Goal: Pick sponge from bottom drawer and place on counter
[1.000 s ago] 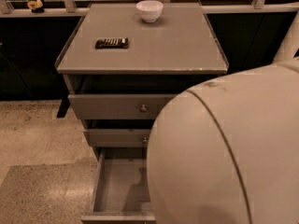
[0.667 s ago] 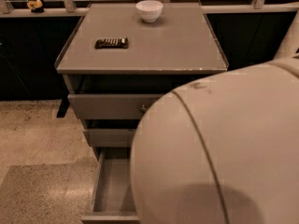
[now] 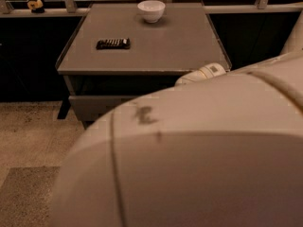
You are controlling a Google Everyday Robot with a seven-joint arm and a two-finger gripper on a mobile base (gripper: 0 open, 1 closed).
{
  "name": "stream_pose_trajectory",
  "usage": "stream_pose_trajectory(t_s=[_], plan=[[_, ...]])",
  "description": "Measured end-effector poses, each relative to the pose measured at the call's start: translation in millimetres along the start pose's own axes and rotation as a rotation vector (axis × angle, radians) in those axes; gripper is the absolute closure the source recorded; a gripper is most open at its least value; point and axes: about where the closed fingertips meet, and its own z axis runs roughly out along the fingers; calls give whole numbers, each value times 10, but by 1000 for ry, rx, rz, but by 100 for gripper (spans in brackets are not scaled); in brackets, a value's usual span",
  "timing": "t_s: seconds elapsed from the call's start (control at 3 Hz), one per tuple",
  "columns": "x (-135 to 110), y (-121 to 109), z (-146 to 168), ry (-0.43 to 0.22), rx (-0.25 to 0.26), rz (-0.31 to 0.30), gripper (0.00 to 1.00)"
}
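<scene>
1. The claw is out of sight behind the pale arm (grip cannot be told).
2. The sponge and bottom drawer are hidden too, so the sponge's direction is unknown.
3. The counter carries a white bowl and a dark bar.

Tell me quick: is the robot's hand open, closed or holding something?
The hand: not in view; the big pale arm fills the foreground, so its state cannot be told.

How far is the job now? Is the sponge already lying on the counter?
Nothing looks done: the counter shows only a white bowl and a dark flat bar, no sponge. In hand: cannot tell, since the robot's arm hides the bottom drawer and the gripper is out of view. Left: bringing the sponge onto the counter.
</scene>
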Motion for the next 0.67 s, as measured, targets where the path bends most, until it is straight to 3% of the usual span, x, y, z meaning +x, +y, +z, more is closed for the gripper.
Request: stream_pose_trajectory(t_s=[0.33, 0.67], plan=[[-8, -95, -68, 33, 8, -58, 100], [287, -79, -154, 46, 14, -29, 100]])
